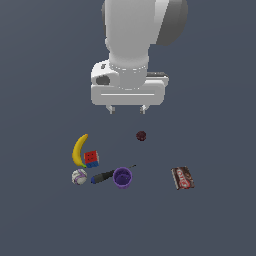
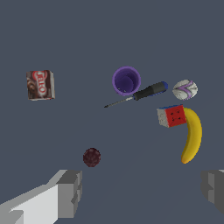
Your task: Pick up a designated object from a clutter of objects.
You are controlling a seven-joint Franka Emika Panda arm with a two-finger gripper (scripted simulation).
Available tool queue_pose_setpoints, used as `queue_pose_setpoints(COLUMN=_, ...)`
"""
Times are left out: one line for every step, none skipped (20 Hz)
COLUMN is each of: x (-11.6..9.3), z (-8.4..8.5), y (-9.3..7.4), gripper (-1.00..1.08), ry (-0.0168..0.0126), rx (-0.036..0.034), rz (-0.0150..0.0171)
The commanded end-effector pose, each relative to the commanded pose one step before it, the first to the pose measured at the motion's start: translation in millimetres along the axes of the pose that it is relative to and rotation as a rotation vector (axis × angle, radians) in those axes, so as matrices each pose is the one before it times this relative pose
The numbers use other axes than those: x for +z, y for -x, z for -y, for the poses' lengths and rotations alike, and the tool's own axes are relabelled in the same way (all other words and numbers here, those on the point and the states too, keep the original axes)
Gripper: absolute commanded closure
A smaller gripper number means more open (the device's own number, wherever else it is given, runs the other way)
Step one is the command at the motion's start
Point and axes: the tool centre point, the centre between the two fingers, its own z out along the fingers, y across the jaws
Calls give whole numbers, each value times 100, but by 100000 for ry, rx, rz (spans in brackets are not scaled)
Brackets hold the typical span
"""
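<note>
The whitish-grey ball with purple markings lies on the grey floor at the exterior view's left, beside the screwdriver's handle and just below the banana's tip. My gripper hangs high above the floor, well away from the ball, closest to the dark maroon fruit. Its fingers stand wide apart with nothing between them.
A yellow banana curves round a red-blue puzzle cube. A dark-handled screwdriver lies against a purple cup. A brown snack box lies apart at the exterior view's right.
</note>
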Motion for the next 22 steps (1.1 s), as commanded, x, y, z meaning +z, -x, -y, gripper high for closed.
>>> queue_pose_setpoints(x=0, z=-1, y=0, gripper=-92, ry=0, rx=0, rz=0)
queue_pose_setpoints(x=-50, z=5, y=-17, gripper=-92, ry=-44, rx=63, rz=-115)
queue_pose_setpoints(x=-138, z=16, y=-56, gripper=-92, ry=-128, rx=182, rz=-321)
queue_pose_setpoints(x=-230, z=24, y=-91, gripper=-92, ry=-213, rx=306, rz=-534)
queue_pose_setpoints(x=-318, z=33, y=-128, gripper=-92, ry=-296, rx=429, rz=-740)
queue_pose_setpoints(x=-392, z=41, y=-161, gripper=-92, ry=-369, rx=544, rz=-915)
queue_pose_setpoints(x=-336, z=33, y=-142, gripper=-92, ry=-321, rx=488, rz=-788)
queue_pose_setpoints(x=-237, z=22, y=-107, gripper=-92, ry=-234, rx=372, rz=-564)
queue_pose_setpoints(x=-140, z=11, y=-70, gripper=-92, ry=-146, rx=250, rz=-341)
queue_pose_setpoints(x=-48, z=0, y=-31, gripper=-92, ry=-58, rx=119, rz=-126)
queue_pose_setpoints(x=23, z=-16, y=22, gripper=-92, ry=23, rx=-29, rz=59)
queue_pose_setpoints(x=61, z=18, y=36, gripper=-92, ry=84, rx=-202, rz=169)
queue_pose_setpoints(x=-6, z=14, y=26, gripper=-92, ry=29, rx=-132, rz=26)
queue_pose_setpoints(x=3, z=-3, y=-15, gripper=-92, ry=-15, rx=66, rz=-14)
queue_pose_setpoints(x=30, z=-38, y=-49, gripper=-92, ry=-50, rx=280, rz=-17)
queue_pose_setpoints(x=65, z=-66, y=-80, gripper=-92, ry=-74, rx=468, rz=-2)
queue_pose_setpoints(x=100, z=-92, y=-111, gripper=-92, ry=-96, rx=648, rz=14)
queue_pose_setpoints(x=134, z=-118, y=-142, gripper=-92, ry=-119, rx=831, rz=27)
queue_pose_setpoints(x=166, z=-145, y=-173, gripper=-92, ry=-140, rx=1012, rz=39)
queue_pose_setpoints(x=196, z=-168, y=-202, gripper=-92, ry=-158, rx=1179, rz=49)
queue_pose_setpoints(x=222, z=-189, y=-228, gripper=-92, ry=-174, rx=1330, rz=54)
queue_pose_setpoints(x=250, z=-213, y=-258, gripper=-92, ry=-192, rx=1503, rz=57)
